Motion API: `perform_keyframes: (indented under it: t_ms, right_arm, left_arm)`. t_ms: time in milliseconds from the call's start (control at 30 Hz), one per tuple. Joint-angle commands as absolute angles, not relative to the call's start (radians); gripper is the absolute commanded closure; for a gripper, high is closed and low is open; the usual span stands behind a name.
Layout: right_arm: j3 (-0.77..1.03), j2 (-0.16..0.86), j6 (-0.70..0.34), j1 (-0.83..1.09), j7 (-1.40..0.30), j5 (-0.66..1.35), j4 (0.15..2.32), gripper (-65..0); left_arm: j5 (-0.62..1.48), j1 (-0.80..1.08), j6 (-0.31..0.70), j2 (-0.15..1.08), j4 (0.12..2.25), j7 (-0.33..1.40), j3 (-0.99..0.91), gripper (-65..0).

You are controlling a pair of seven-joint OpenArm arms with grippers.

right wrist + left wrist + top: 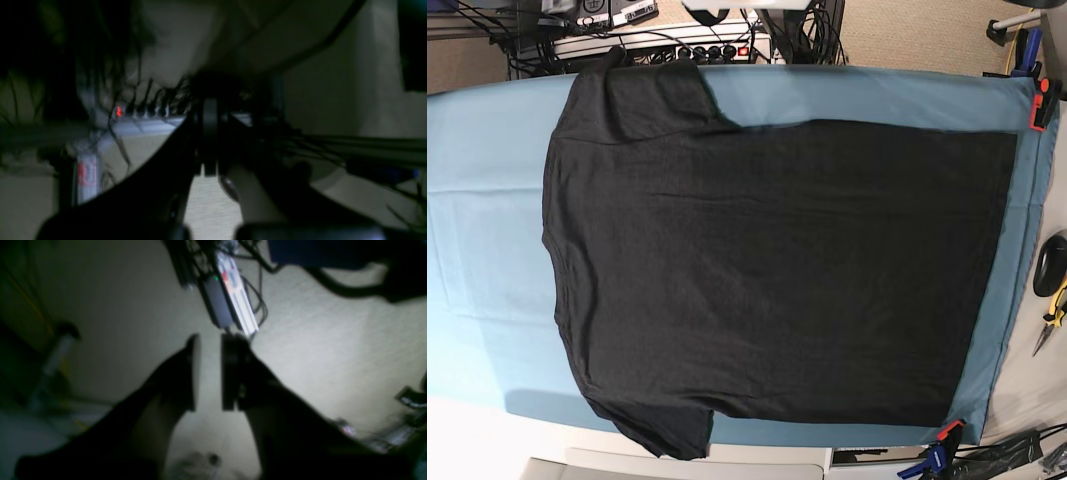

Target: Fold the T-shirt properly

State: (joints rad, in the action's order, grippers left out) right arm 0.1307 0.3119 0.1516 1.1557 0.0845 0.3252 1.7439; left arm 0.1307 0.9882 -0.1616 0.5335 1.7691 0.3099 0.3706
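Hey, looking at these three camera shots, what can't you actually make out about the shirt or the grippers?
- T-shirt print and tag: not visible in the base view; only plain black cloth faces up.
- Near sleeve's tip: very close to the base view's bottom edge, so it is hard to judge.
- Both arms: absent from the base view.
- Right gripper: dim, blurred right wrist view; jaws look shut.
- Left gripper: mostly shut, but the left wrist view shows floor and cables, not the shirt.

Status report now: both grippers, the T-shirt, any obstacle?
Left gripper mostly shut, empty, off the table. Right gripper shut, empty. T-shirt flat, unfolded on teal cover. Nothing on it.
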Motion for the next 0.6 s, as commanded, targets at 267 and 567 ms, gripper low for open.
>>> perform_keyframes:
  t_ms: [267,567]
  right_arm:
    - [0.446,0.309,-0.006,1.161,-0.135,0.654,2.047,0.0]
    - [0.750,0.207,-0.419,0.977,-0.638,1.331,2.053,0.0]
  left_arm:
    - [0.210,1.075,-0.143,0.635,1.980,0.378,0.112,-9.7]
    - [0.673,1.075,0.310,0.634,1.994,0.548,-0.320,-9.6]
